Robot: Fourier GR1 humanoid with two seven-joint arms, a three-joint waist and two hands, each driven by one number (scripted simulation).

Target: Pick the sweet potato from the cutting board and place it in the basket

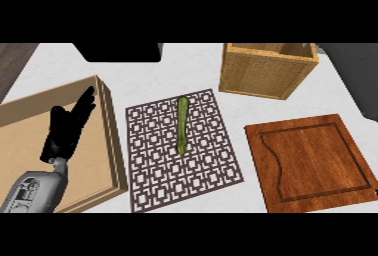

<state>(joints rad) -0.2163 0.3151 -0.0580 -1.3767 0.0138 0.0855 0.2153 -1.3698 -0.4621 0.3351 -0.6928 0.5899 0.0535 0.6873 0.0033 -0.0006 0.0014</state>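
Head view: the left hand (68, 131) is resting over a shallow wooden tray (109, 115), fingers straight and spread, holding nothing. To its right, the wooden cutting board (314, 160) is lying bare and no sweet potato is showing, while the basket (266, 70) is standing beyond. The right hand is out of view, possibly carrying it.

Even, bright light; soft shadows, no glare.
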